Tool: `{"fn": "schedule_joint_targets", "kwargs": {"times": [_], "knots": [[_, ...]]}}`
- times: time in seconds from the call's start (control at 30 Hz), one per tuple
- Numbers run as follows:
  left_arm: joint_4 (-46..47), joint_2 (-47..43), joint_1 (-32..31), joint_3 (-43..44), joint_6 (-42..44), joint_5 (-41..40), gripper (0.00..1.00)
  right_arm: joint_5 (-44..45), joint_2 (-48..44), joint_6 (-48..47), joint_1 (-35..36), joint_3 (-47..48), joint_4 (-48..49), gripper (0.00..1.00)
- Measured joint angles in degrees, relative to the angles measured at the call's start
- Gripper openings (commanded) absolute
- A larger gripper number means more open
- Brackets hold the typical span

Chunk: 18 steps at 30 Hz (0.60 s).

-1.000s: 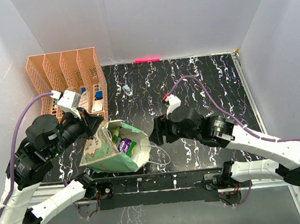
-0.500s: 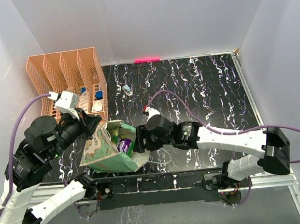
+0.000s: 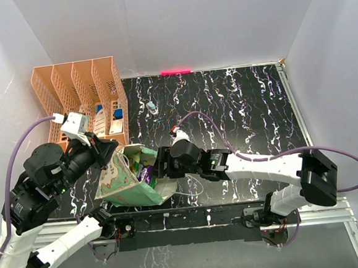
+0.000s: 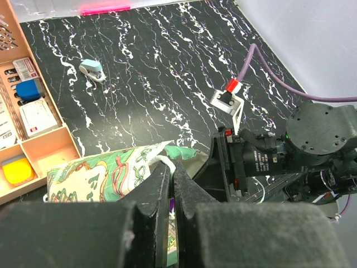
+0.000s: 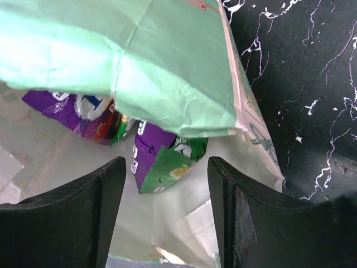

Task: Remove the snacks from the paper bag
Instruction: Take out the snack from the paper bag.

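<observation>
Left gripper [image 4: 172, 177]: I see it pinched on the paper bag [image 4: 100, 173] handle.
Right gripper [image 5: 164, 167]: fingers apart, at the snacks [image 5: 160, 157] inside.

An orange slotted file rack [image 3: 73, 86] stands on the black, white-veined table [image 3: 238, 98], just beyond the left pincer [image 3: 117, 152] and to its left. The slots nearest that pincer hold a blue item [image 4: 28, 89], a white card [image 4: 38, 118] and a yellow item [image 4: 17, 169]. A small pale-blue object [image 3: 153, 107] lies farther out, to the pincer's right. A pink strip [image 3: 176, 71] glows at the table's far edge, well apart from it.
</observation>
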Motion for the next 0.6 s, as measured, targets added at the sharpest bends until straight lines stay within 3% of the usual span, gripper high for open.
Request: {"fn": "schedule_joint_targets", "kwargs": {"times": [0.2,0.43,0.6], "knots": [[-0.5,-0.3,0.0,0.0,-0.1,0.0,0.0,1.6,2.0,1.3,0.0,0.0,2.0,0.57],[-0.9,-0.9,0.0,0.0,-0.1,-0.5,0.0,2.3,3.0,1.5,0.0,0.0,2.3,0.13],[-1.4,-1.6,0.0,0.0,-0.1,-1.1,0.0,0.6,3.0,-0.6,-0.1,0.0,3.7,0.07]]}}
